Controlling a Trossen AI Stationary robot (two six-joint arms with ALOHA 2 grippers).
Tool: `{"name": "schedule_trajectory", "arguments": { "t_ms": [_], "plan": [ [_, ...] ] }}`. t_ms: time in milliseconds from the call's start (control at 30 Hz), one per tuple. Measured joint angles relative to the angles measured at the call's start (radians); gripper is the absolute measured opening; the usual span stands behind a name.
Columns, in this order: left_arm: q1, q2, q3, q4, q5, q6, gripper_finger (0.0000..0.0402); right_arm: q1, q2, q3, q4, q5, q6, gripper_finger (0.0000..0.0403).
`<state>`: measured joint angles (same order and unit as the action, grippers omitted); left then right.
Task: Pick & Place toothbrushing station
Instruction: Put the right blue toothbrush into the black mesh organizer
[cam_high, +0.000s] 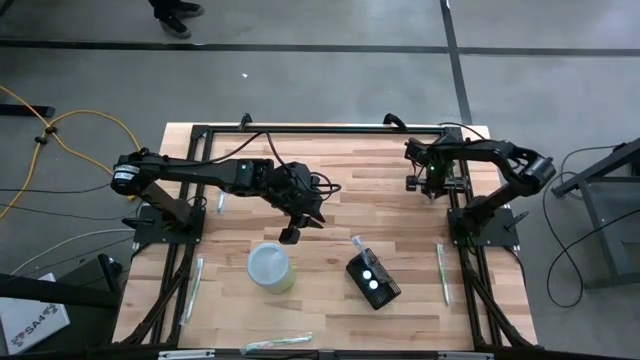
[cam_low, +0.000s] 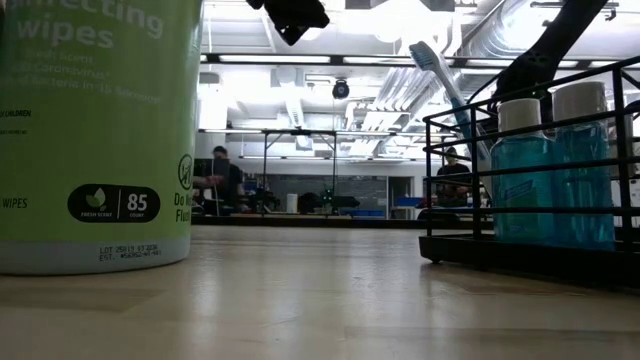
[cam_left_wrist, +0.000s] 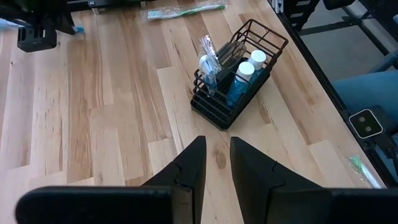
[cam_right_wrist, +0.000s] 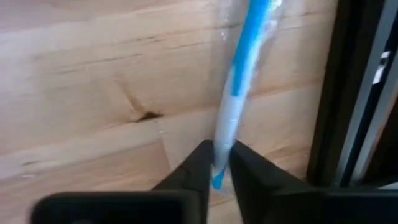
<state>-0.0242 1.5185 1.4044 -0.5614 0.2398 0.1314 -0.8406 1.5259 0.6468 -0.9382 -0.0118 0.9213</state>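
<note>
High view: your left gripper (cam_high: 291, 234) hangs mid-table beside the wipes tub (cam_high: 270, 267), the black holder (cam_high: 372, 281) lying diagonally toward the front right, nearer this arm. Left wrist view: fingers slightly parted, holding nothing, holder (cam_left_wrist: 236, 71) ahead. Right wrist view: right gripper (cam_right_wrist: 217, 163) pinches a blue toothbrush (cam_right_wrist: 239, 74) near the right side rail.

left arm (cam_high: 200, 172): dark, slim jointed links, pale band near its base | right arm (cam_high: 490, 160): dark, same jointed build, rounded elbow housing | left hand (cam_left_wrist: 216, 163): two matte black wedge fingers, stepped inner edges | right hand (cam_right_wrist: 216, 163): two black tapered fingers | cable: thin black loop beside the left wrist
</note>
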Motion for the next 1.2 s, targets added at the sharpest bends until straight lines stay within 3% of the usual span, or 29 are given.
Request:
{"name": "schedule_trajectory", "arguments": {
  "t_ms": [67, 333, 467, 633, 933, 1200],
  "plan": [
    [0.0, 0.0, 0.0, 0.0, 0.0, 0.0, 0.0068, 0.0, 0.0, 0.0, 0.001, 0.0, -0.022, 0.0019],
    [0.0, 0.0, 0.0, 0.0, 0.0, -0.025, 0.0068, 0.014, -0.022, -0.002, 0.008, 0.031, -0.061, 0.0013],
    [0.0, 0.0, 0.0, 0.0, 0.0, -0.071, 0.0068, 0.051, -0.089, -0.008, 0.03, 0.105, -0.065, 0.0013],
    [0.0, 0.0, 0.0, 0.0, 0.0, -0.085, 0.0068, 0.118, -0.219, -0.006, 0.027, 0.111, -0.06, 0.0013],
    [0.0, 0.0, 0.0, 0.0, -0.009, -0.051, 0.0068, 0.332, -0.497, -0.005, 0.055, 0.133, 0.046, 0.0013],
    [0.0, 0.0, 0.0, 0.0, -0.009, -0.017, 0.0068, 0.605, -0.661, -0.004, 0.244, 0.158, 0.068, 0.0013]
  ]
}}
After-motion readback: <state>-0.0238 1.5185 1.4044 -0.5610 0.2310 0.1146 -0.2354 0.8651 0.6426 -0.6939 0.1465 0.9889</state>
